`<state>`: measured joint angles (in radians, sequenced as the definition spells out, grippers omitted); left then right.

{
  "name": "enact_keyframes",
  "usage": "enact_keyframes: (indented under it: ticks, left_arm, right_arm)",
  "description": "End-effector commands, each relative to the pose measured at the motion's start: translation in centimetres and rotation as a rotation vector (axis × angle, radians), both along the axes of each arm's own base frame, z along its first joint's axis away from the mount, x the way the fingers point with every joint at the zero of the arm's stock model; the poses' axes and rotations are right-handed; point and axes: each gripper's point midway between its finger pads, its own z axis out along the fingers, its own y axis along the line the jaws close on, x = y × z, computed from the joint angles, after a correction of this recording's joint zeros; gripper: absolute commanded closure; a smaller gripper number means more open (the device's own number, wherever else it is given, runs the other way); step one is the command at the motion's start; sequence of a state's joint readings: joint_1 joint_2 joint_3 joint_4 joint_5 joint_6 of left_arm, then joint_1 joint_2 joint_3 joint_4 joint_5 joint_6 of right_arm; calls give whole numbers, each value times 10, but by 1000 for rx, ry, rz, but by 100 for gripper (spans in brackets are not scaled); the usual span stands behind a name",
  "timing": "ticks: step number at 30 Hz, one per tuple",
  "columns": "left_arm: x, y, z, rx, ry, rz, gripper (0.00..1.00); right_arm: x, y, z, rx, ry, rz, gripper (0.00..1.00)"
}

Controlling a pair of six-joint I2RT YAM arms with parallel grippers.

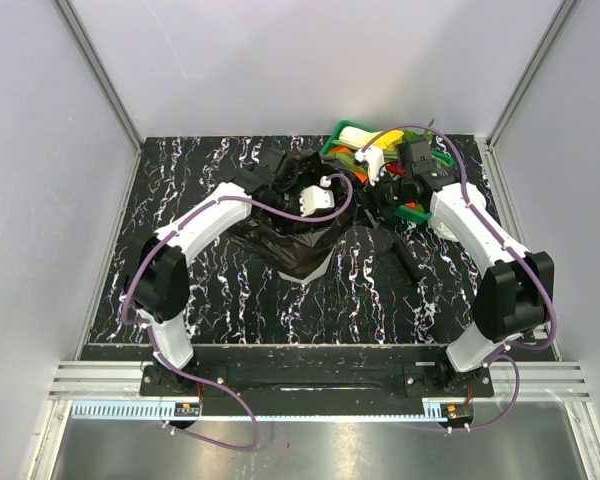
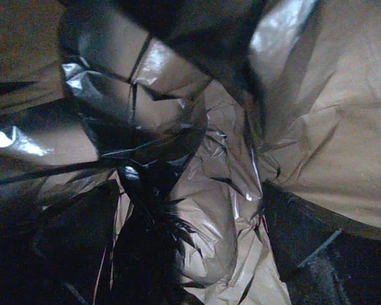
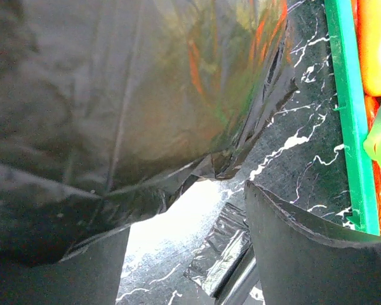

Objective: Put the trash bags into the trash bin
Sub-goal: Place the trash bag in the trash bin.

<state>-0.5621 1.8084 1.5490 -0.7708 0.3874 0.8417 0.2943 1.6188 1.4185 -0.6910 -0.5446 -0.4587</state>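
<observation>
table (image 1: 220, 290): black marble-pattern top; everything stands on it.
trash bag (image 1: 290, 240): spread black film, heaped at frame centre and draped over the bin. A separate folded bundle lies on the table, right of the bin and in front of the tray.
trash bin (image 1: 318, 268): only a pale translucent corner shows below the bag at centre. The rest is covered, so I cannot tell how far the film sits inside.
green tray (image 1: 332, 148): upper right of the overhead view, holding vegetables, just beside the bag's right edge.
left gripper (image 1: 315, 197): over the top of the bag heap. Its fingers are spread as wide as they go, with loose film between them and nothing pinched.
right gripper (image 3: 184, 241): between bag and tray. The jaws stand apart with table showing in the gap. Film hangs over the left finger, but no grip is seen.
handling (judgement): very light, limp and slick; it holds no shape and billows rather than drops. It could snag or tear on the bin rim. A flat sheet will likely slip from the pads.
hold point (judgement): a gathered ridge or the free hem, pinched fully shut, then pushed down into the bin mouth.
overhead only: both arms, the bin corner, the overall layout.
left wrist only: crinkles and deep folds at close range; no table or bin is visible.
right wrist only: the bag's hanging lower hem, the tray rim, an orange vegetable (image 3: 376, 44).
</observation>
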Motion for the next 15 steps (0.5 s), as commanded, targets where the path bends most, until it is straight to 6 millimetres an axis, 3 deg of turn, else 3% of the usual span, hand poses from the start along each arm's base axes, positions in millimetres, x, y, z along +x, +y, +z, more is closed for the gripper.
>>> enact_keyframes:
  ticks: [1, 7, 15]
  left_arm:
    - [-9, 0, -26, 67, 60, -74, 1]
    - [-4, 11, -21, 202, 73, -100, 1]
    - [-8, 19, -48, 305, 115, -136, 1]
  right_arm:
    - [8, -6, 10, -20, -75, -10, 25]
    - [8, -4, 7, -20, -60, -3, 24]
    - [9, -4, 5, -17, -52, -14, 21]
